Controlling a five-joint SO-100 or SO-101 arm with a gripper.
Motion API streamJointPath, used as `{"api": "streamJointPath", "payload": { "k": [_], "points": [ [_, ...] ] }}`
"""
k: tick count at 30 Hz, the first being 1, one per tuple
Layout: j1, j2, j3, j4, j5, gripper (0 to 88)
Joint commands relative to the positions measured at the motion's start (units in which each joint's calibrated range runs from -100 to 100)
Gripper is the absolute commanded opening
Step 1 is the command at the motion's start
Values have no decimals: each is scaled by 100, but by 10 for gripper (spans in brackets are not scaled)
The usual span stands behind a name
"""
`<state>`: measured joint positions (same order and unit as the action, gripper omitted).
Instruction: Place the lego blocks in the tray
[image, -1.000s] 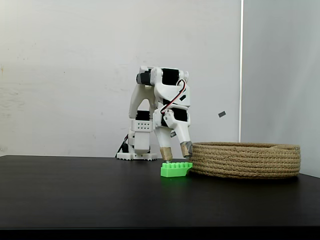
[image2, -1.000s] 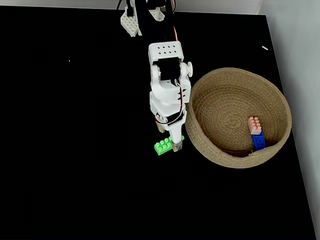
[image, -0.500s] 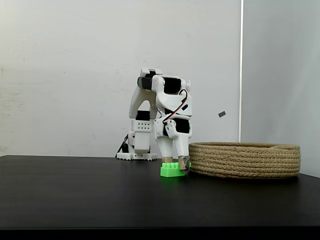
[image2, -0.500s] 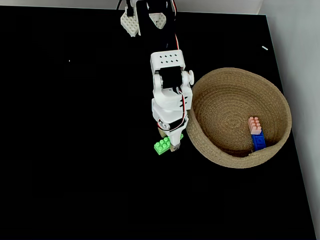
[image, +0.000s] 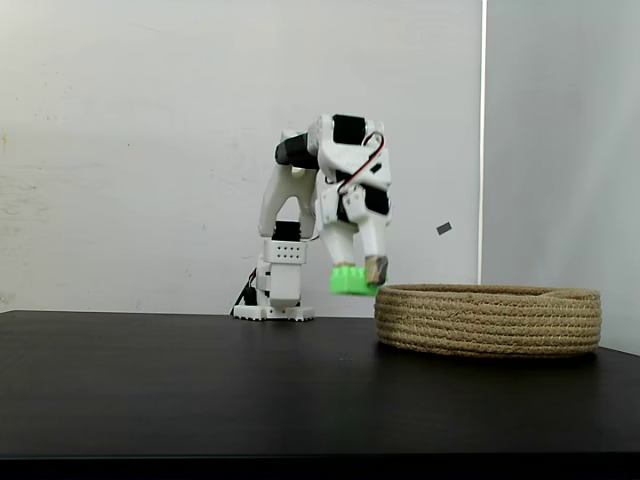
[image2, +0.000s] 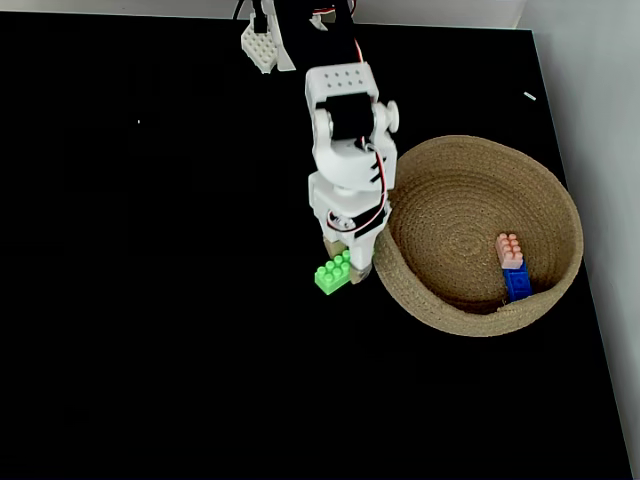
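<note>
Gripper clamps the lime green brick just beside the rope basket, clear of the table. Inside the basket lie a blue brick and a pink one, touching.

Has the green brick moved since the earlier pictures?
Yes. The green brick, shut in the gripper, has risen off the table to about the basket rim's height.

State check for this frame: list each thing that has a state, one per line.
hand: shut on the green brick, raised off the table.
green brick: gripped, lifted clear of the table, about level with the basket rim, not yet over it.
basket: upright on the table, holding two bricks.
blue brick: lying inside the basket.
pink brick: lying inside the basket, touching the blue brick.
</note>
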<state>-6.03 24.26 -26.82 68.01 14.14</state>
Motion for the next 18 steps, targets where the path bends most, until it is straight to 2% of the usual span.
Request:
{"api": "streamJointPath", "payload": {
  "k": [1, 7, 11, 12, 14, 18],
  "points": [
    [-585, -1704, -186, -41, 190, 0],
    [-1706, -2314, 297, -299, 415, 0],
    [-2134, -2538, 799, -616, 669, 0],
    [-2184, -2555, 890, -649, 737, 28],
    [-2209, -2581, 1073, -699, 835, 185],
    [-2077, -2632, 1282, -749, 889, 267]
  ]
}}
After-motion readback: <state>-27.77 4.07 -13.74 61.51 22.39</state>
